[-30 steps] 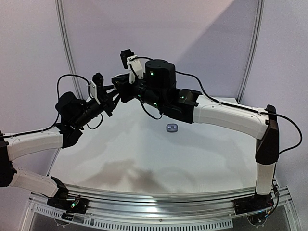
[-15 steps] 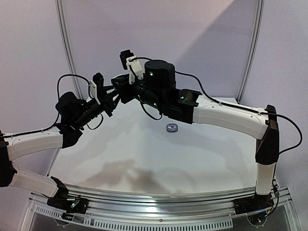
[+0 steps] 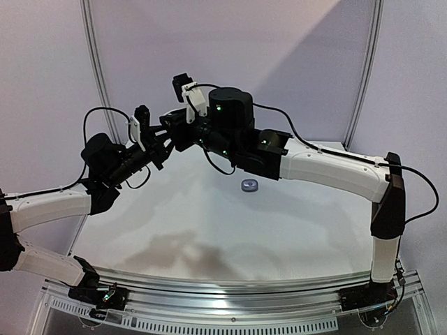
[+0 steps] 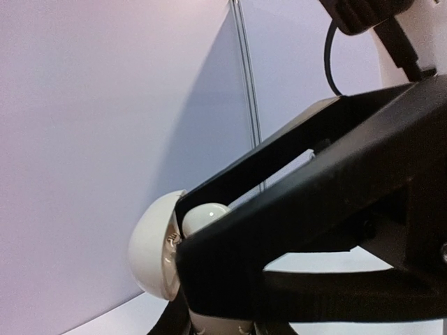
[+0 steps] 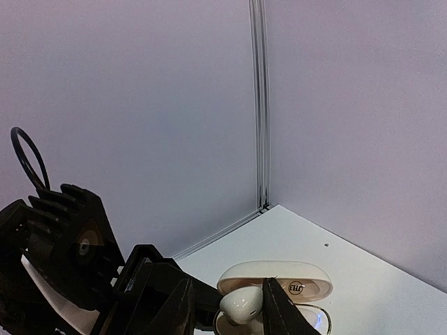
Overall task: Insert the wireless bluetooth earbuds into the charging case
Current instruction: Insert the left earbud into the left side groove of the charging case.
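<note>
Right tool (image 5: 229,314) was partly open around one small white glossy earbud (image 5: 242,300), with it between both fingertips just above the open cavity of a white pebble-shaped charging case (image 5: 276,279). The case's hinged lid stood up behind the earbud, its small printed logo facing the right wrist camera, so the cavity was open to the earbud from above.

Left tool (image 3: 159,143) was closed on the body of that case from the side. It held the case in the air rather than on the white counter (image 3: 209,230), probably so that the case could not slide while the other arm pressed in. The left wrist view showed the rounded white shell wedged between black fingers.

Both arms met high over the far left corner of the counter, with the tools nearly touching. The earbud appeared poised at the mouth of its socket but not yet seated. The next move would likely need a short, straight push with the earbud lined up to its recess.

One small dark grey rounded thing (image 3: 249,185) lay alone near the middle of the counter, slightly toward the right edge. It was too small to tell whether it was another case. No other earbuds were visible.
</note>
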### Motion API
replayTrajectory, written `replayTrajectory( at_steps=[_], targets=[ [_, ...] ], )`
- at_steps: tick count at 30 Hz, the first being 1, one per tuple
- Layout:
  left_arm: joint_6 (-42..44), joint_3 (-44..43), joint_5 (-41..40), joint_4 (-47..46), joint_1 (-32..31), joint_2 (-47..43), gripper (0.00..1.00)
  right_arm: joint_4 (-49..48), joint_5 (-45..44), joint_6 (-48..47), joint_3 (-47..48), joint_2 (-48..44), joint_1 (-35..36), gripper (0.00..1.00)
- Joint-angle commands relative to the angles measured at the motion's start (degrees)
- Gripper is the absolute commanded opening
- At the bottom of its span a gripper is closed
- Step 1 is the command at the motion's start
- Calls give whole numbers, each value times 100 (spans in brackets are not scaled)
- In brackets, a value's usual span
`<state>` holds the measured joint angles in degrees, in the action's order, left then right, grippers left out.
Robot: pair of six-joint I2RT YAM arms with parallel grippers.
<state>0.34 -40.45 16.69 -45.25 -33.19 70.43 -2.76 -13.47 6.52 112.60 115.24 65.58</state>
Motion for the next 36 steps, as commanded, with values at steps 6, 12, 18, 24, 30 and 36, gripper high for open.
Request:
replayTrajectory(
  at_steps=[6, 12, 18, 24, 30, 36],
  targets=[
    [-137, -34, 290, -326, -3, -135, 0, 504, -134, -56, 59, 42, 25, 38],
    [-133, -33, 287, -311, -1, -135, 0, 492, -207, -70, 74, 7, 29, 47],
    [-131, -33, 262, -293, -3, -135, 0, 484, -211, -123, 97, -22, 25, 51],
    [-139, -33, 238, -287, -2, -133, 0, 487, -323, -241, 96, -84, 32, 56],
    [-139, -25, 234, -282, 6, -135, 0, 489, -399, -330, 87, -142, 25, 60],
    [-131, -27, 232, -267, 5, -146, 0, 469, -455, -400, 80, -175, 28, 62]
  ],
)
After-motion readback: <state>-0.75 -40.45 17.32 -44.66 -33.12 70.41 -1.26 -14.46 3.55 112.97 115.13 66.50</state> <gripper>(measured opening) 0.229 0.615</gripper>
